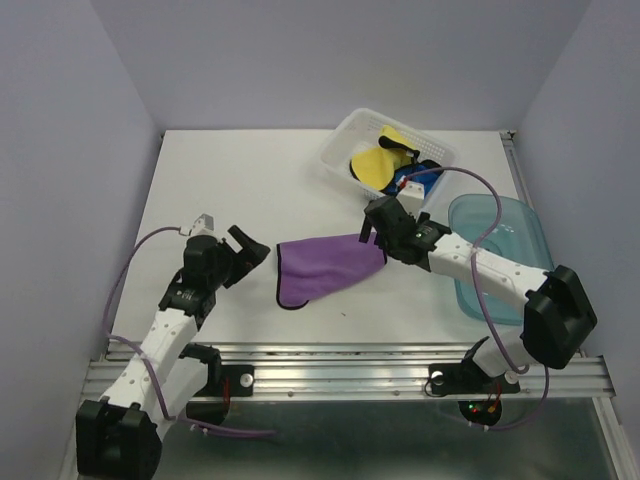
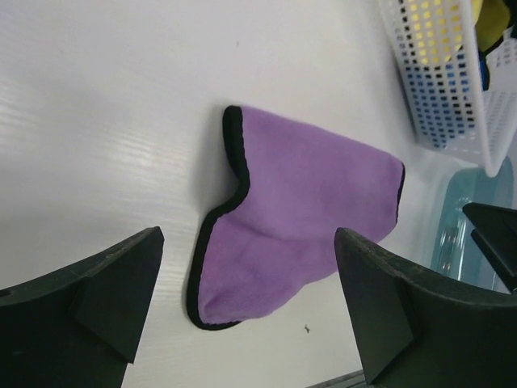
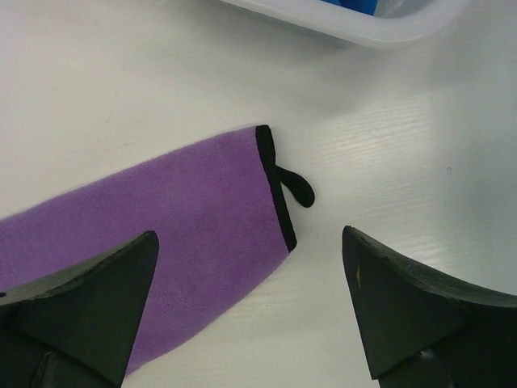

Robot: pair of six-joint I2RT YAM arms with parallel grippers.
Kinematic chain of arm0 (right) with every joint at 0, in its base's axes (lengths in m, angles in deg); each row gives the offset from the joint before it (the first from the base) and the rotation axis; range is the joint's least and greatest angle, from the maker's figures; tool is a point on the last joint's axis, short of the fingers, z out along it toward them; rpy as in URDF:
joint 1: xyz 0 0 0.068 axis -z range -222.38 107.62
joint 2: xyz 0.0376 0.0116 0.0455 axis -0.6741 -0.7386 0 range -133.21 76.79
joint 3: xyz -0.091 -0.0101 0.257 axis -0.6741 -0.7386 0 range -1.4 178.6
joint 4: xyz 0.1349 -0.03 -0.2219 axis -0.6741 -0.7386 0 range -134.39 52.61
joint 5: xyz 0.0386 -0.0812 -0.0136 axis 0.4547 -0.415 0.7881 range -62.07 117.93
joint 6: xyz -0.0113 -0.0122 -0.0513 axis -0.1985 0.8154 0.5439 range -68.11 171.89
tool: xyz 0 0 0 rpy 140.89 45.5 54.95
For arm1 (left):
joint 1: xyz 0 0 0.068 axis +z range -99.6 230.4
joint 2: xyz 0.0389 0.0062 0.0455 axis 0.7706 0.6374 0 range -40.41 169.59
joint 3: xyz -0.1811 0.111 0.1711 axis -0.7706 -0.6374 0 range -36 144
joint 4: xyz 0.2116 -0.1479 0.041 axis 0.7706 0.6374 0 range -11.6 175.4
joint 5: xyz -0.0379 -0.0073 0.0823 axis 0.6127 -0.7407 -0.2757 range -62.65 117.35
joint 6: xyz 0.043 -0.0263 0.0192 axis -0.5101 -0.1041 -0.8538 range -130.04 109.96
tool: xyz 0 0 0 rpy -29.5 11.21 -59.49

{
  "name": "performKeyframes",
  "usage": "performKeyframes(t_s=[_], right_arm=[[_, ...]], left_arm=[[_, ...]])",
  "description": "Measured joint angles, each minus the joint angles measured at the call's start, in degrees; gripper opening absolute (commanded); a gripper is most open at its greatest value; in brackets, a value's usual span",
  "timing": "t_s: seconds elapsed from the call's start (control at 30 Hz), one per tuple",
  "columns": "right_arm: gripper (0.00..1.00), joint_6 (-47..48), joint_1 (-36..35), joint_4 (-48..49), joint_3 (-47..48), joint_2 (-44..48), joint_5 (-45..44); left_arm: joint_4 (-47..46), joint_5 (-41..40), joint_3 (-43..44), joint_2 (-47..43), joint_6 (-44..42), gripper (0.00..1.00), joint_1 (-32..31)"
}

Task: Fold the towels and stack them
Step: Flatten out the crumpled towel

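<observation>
A purple towel [image 1: 322,266] with black edging lies folded on the white table, between the two arms. It fills the middle of the left wrist view [image 2: 299,214] and shows its short end with a black hanging loop in the right wrist view [image 3: 161,234]. My left gripper [image 1: 248,254] is open and empty, just left of the towel. My right gripper [image 1: 378,226] is open and empty, above the towel's right end. Yellow, black and blue towels [image 1: 385,160] lie in the white basket [image 1: 340,140].
The white perforated basket stands at the back centre and shows in the left wrist view [image 2: 452,89]. A translucent blue-green tray [image 1: 505,250] sits at the right, under my right arm. The table's metal front rail [image 1: 340,365] runs along the near edge.
</observation>
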Motion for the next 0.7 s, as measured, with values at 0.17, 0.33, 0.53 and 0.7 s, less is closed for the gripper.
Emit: performKeyframes(t_s=[0.17, 0.33, 0.53, 0.7], right_arm=[[1.00, -1.22, 0.00, 0.31, -4.46, 3.98, 0.76], [1.00, -1.66, 0.00, 0.46, -9.33, 7.10, 3.48], [1.00, -2.16, 0.00, 1.07, -15.69, 10.38, 5.81], [1.00, -2.32, 0.07, 2.60, -16.35, 10.56, 7.21]], left_arm=[[-0.85, -0.31, -2.29, 4.81, 0.92, 0.99, -7.61], [-1.99, -3.10, -2.43, 11.63, 2.23, 0.99, -16.55], [-1.95, -8.41, -1.86, 18.43, 4.70, 0.96, -21.31], [-1.64, -12.15, -0.35, 20.83, 6.21, 0.83, -24.28]])
